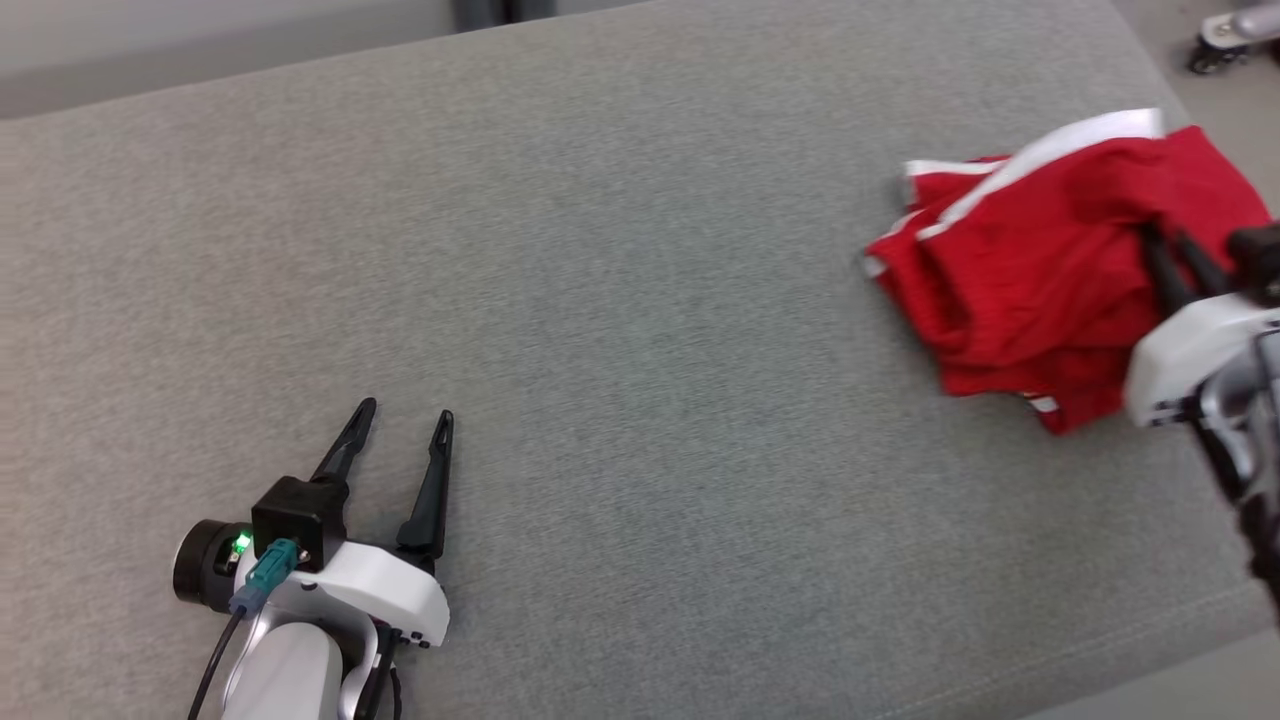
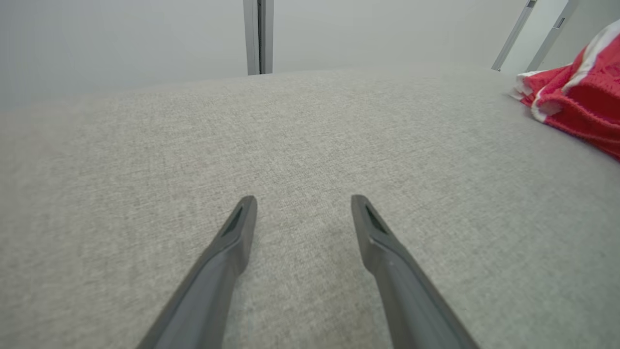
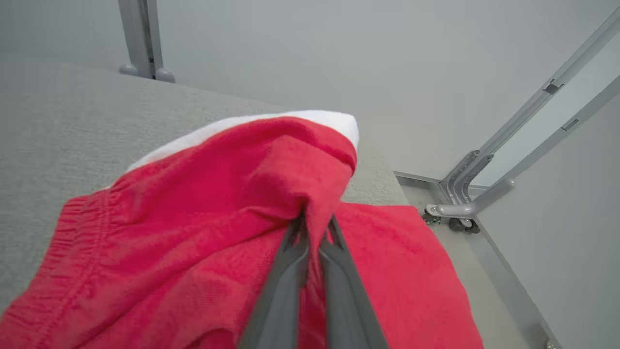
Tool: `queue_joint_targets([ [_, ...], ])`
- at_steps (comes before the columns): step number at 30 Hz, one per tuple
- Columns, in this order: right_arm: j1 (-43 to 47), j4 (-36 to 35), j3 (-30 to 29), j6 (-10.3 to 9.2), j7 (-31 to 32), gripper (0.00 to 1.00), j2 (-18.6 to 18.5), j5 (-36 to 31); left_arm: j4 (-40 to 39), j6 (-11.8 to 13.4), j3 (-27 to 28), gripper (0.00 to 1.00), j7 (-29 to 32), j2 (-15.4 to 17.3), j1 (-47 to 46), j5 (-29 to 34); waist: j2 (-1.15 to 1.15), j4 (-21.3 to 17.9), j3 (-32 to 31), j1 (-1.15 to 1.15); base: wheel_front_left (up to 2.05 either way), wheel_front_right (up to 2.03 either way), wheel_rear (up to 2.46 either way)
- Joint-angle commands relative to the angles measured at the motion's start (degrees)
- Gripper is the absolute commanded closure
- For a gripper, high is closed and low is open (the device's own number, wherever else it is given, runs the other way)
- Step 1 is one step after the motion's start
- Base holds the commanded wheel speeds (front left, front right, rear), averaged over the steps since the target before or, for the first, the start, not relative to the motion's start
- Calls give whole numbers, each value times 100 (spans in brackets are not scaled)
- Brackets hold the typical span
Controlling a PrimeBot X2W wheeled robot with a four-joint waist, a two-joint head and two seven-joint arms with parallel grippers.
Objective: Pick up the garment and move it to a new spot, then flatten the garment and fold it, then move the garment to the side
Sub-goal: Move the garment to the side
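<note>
The garment (image 1: pixel 1030 270) is a red piece with white trim, bunched up at the right end of the grey table (image 1: pixel 620 300). My right gripper (image 1: pixel 1165 245) is shut on a fold of it, and the cloth rises in a peak around the dark fingers. In the right wrist view the garment (image 3: pixel 203 232) drapes down on both sides of the pinching right gripper (image 3: pixel 316 224). My left gripper (image 1: pixel 405 412) rests open near the table's front left, far from the cloth. In the left wrist view the open left gripper (image 2: pixel 302 199) holds nothing, and the garment (image 2: pixel 576 102) shows at the far right.
The table's right edge runs just past the garment. Beyond it stand grey metal frame legs (image 3: pixel 489 189) with a caster on the floor. A grey post (image 2: pixel 258 36) stands behind the table's far edge.
</note>
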Motion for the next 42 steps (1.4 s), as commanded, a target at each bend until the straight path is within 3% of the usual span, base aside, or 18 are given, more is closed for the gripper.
queue_joint_targets([
  [1, -73, 84, -78, -5, 4, 100, -125, -27, 28, -13, 26, 0, 5, 46, -73, 28, 0, 185, 75, 0, 0, 0, 0],
  [6, -388, 673, -423, -4, 18, 100, -536, -496, 95, -14, 90, 0, 5, 53, -64, 35, 0, 451, 129, 0, 0, 0, 0],
  [10, -526, 1052, -850, -5, -9, 100, -663, -697, 109, -24, 128, 0, 6, 55, -47, 55, 0, 543, 138, 0, 0, 0, 0],
  [12, -579, 1161, -1059, -5, -23, 58, -728, -929, 122, -30, 143, 0, 6, 55, -47, 60, 0, 567, 132, 0, 0, 0, 0],
  [13, -580, 1227, -1350, -5, -50, 0, -740, -1105, 123, -37, 150, 0, 5, 53, -46, 67, 0, 579, 106, 0, 0, 0, 0],
  [19, -416, 899, -2071, -4, -113, 0, -430, -1629, 104, -15, 189, 0, 4, 42, 13, 20, 0, 562, -58, 0, 0, 0, 0],
  [24, -118, -48, -2274, -4, -113, 0, 214, -1645, 68, 59, 230, 0, 4, 33, 64, -32, 0, 579, -200, 0, 0, 0, 0],
  [30, 521, -936, -1927, -4, -110, 0, 831, -1352, 152, 88, 231, 0, 4, 28, 166, -115, 0, 713, -402, 0, 0, 0, 0],
  [42, 1528, -1433, -1241, -4, -110, 0, 1353, -741, 270, 235, 247, 0, 4, 25, 368, -294, 0, 1180, -723, 0, 0, 0, 0],
])
